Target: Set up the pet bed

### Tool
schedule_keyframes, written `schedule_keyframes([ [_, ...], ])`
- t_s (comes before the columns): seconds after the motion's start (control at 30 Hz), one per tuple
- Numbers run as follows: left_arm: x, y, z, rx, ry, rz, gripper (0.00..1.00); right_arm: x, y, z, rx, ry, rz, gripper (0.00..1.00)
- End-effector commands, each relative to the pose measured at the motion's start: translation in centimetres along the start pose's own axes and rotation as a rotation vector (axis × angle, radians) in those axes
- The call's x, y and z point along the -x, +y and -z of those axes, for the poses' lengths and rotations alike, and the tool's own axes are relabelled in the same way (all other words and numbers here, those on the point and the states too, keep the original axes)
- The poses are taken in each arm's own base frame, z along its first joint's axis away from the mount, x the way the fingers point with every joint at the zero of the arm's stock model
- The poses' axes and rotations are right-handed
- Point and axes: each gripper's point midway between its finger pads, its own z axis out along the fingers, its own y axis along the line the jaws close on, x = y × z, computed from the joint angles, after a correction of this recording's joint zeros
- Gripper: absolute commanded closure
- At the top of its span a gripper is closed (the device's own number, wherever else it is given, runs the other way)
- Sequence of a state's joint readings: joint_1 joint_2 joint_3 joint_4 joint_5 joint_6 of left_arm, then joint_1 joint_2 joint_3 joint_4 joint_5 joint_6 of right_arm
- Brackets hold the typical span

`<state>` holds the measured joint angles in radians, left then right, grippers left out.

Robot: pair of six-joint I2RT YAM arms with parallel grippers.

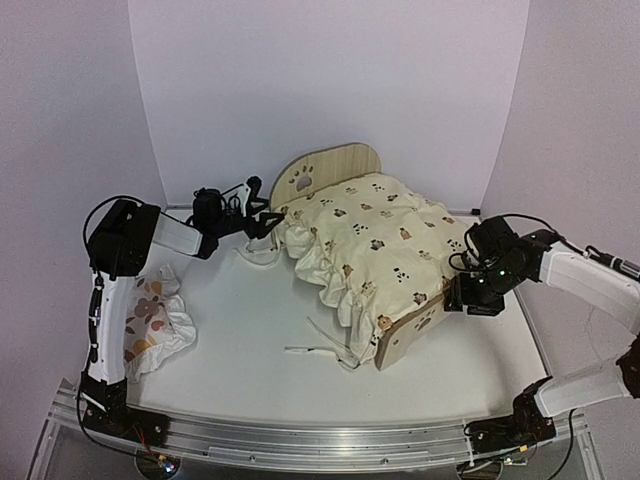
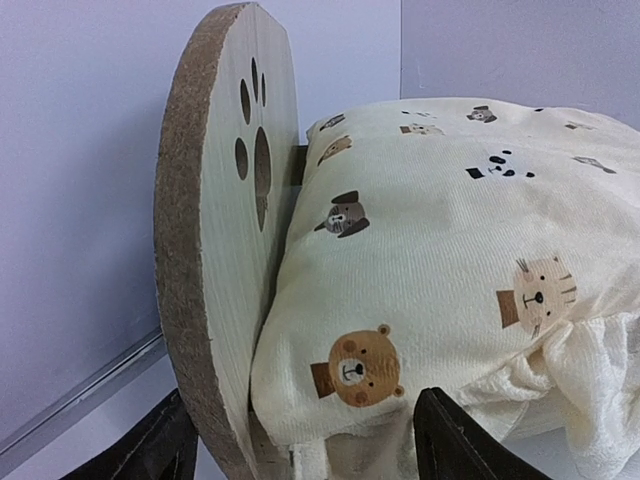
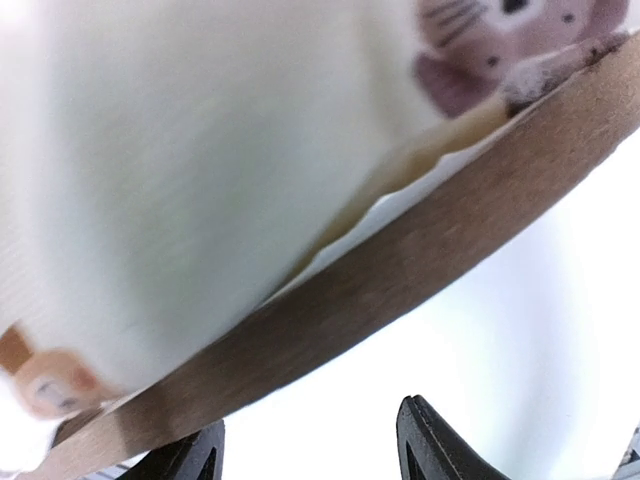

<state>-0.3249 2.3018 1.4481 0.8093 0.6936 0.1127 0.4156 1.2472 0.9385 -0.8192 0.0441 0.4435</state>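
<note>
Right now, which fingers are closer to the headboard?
Left. The left fingers sit right beside the headboard, at its lower edge. The right fingers are by the footboard, at the opposite end.

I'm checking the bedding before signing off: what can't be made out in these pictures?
- Pet bed base: hidden under the cushion in every view.
- Pillow: in the top view the left arm covers part of it.
- Right wrist view: too close and blurred; only cushion and the footboard edge show.
- Left gripper fingers: all but the tips cut off by the left wrist view's bottom edge.
</note>
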Motion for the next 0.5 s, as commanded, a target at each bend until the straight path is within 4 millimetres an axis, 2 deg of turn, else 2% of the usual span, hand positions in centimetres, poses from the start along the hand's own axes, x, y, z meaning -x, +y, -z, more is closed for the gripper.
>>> schedule_keyframes([
  [0.0, 4.6, -2.1, -2.4, -0.062, -0.101, -0.130, 0.25, 2.5, 3.6, 1.4, 0.179, -0.109, 0.006, 0.40],
  [0.17, 6.0, -0.2, -2.3, 0.008, -0.137, -0.147, 0.23, 1.8, 3.7, 1.2, 0.195, -0.084, 0.000, 0.40],
  [0.27, 6.4, 0.6, -1.4, 0.033, -0.153, -0.130, 0.22, 1.7, 3.7, 1.3, 0.201, -0.085, -0.001, 0.40],
  [0.37, 6.0, 1.0, -0.8, 0.041, -0.162, -0.119, 0.22, 1.8, 3.8, 1.3, 0.204, -0.083, 0.001, 0.40],
  [0.47, 5.6, 1.5, -1.1, 0.035, -0.170, -0.092, 0.26, 1.7, 4.1, 1.1, 0.211, -0.069, 0.004, 0.40],
])
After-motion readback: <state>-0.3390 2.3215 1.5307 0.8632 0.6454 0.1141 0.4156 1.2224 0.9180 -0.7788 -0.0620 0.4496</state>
